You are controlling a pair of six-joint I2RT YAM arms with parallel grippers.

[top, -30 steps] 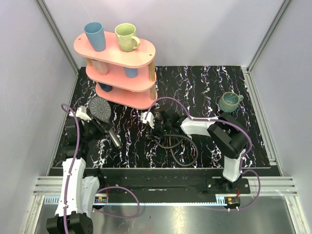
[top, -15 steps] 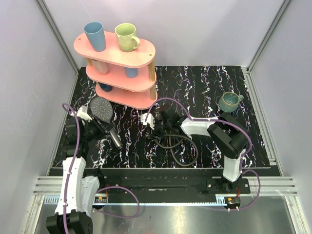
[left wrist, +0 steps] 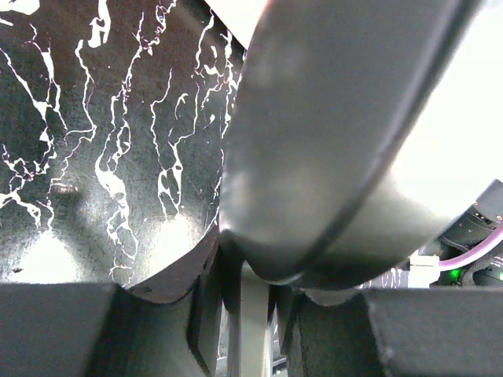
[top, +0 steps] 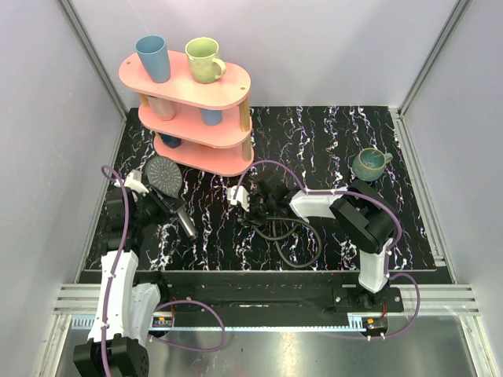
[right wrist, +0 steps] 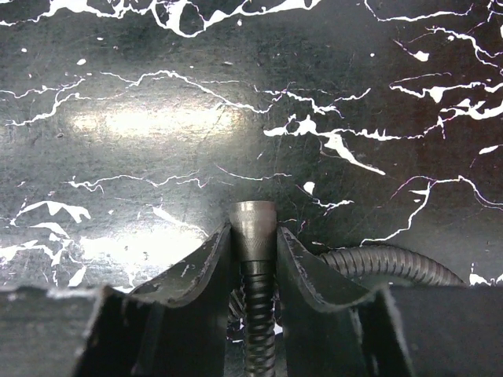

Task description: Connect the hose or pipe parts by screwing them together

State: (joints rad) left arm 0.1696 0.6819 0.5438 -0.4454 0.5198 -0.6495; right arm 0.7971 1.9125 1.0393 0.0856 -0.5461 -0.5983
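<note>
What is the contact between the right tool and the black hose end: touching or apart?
Touching. The right wrist view shows the right tool with both fingers pressed against the hose end, with no gap on either side.

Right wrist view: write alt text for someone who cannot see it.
The right tool grips a black ribbed hose just behind its metal end fitting, which points away from the camera. Beneath lies a black table with white marbling, and another stretch of the hose curves off to the lower right.
</note>
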